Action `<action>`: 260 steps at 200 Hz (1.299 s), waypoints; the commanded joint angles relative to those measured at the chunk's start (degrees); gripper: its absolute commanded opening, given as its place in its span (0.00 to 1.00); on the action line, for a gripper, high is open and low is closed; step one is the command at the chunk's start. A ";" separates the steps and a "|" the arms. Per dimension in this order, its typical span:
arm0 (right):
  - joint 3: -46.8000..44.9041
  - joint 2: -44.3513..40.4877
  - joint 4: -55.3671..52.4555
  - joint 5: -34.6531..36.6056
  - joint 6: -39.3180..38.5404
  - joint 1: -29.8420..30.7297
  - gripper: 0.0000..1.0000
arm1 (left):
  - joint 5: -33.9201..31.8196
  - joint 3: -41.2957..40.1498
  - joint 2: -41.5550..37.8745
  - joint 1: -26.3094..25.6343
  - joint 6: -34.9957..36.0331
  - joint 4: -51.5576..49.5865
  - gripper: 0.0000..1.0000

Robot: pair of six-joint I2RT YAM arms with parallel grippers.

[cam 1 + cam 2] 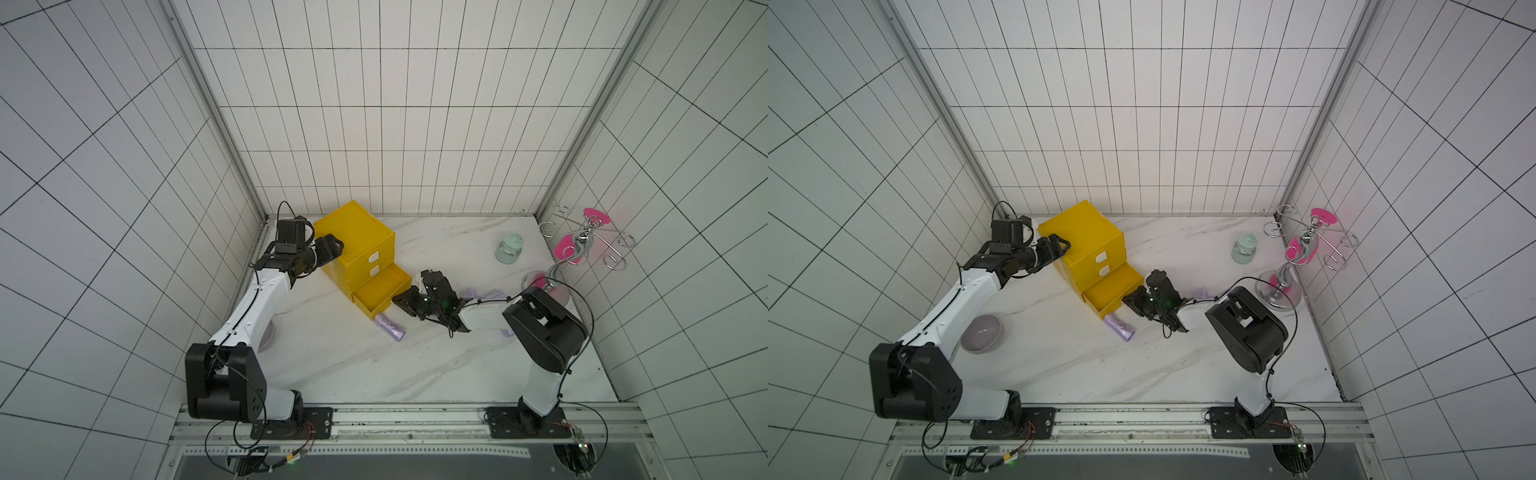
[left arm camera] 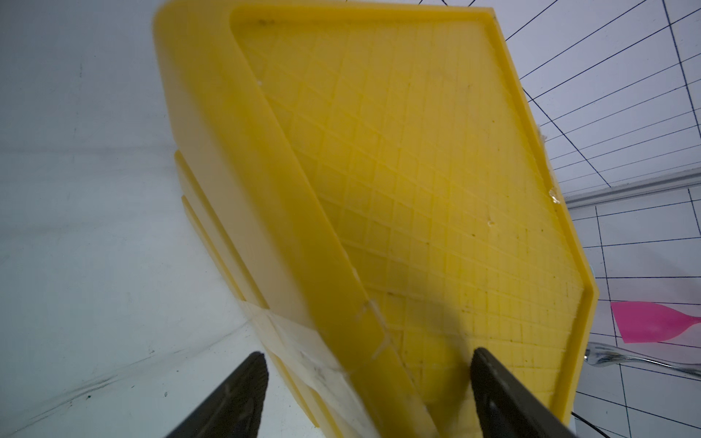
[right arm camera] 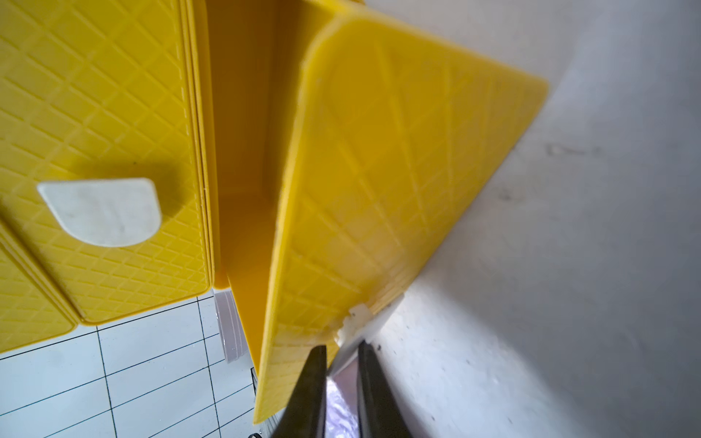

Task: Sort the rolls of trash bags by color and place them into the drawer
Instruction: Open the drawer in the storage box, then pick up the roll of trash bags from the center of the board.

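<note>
Edges: cabinet (image 1: 353, 232) tucked near the back left corner of the table (image 1: 353, 365), walls close behind and beside it; bottom drawer (image 1: 380, 289) standing open, its front panel jutting toward the table's middle.
Room: broad marble stretch between that front panel and the rail (image 1: 407, 415) at the arm bases; tighter on the right, with pale green jar (image 1: 509, 249) and chrome rack (image 1: 579, 237) near the wall; lilac bowl (image 1: 982, 332) beside the left arm.
Left gripper (image 2: 368, 352): jaws spread wide, astride the cabinet's top rim, one finger over the gridded top, one down the outer side; clamps nothing; contact with the rim not clear.
Right gripper (image 3: 341, 347): at the drawer's front panel, jaws at a narrow slit, pinching the white handle (image 3: 356, 316) there.
Rolls: one lilac roll (image 1: 390, 327) lying on its side on the marble, just beside the drawer's front corner and near the right gripper; more lilac rolls (image 1: 473, 294) behind the right arm, partly hidden, count unclear.
Upper drawers (image 1: 365, 259): both shut flush, white tabs showing in both top views.
</note>
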 commanded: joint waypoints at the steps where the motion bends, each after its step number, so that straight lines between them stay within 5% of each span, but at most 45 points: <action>1: -3.96 -3.20 -2.37 1.93 -1.97 -0.17 0.18 | -1.65 -1.86 0.26 0.49 0.40 -3.40 0.82; 80: -11.09 -10.78 -4.52 2.74 -3.98 -0.17 0.19 | -1.78 -1.83 -0.35 0.50 0.22 -3.49 0.82; 141: -3.92 -16.35 -18.25 4.11 -14.54 -0.22 0.49 | -1.73 -0.01 -1.58 0.61 0.66 -5.34 0.82; 183: 0.20 -22.87 -32.65 4.81 -28.44 0.70 0.54 | 0.16 1.76 -6.20 1.99 0.54 -8.69 0.83; 221: 2.42 -22.95 -42.31 5.93 -38.71 5.78 0.54 | 6.18 -4.47 -13.80 3.01 -1.43 -9.31 0.84; 260: 2.31 -21.37 -44.73 11.37 -43.17 12.41 0.65 | 9.77 -14.74 -24.65 3.13 -2.52 -12.81 0.85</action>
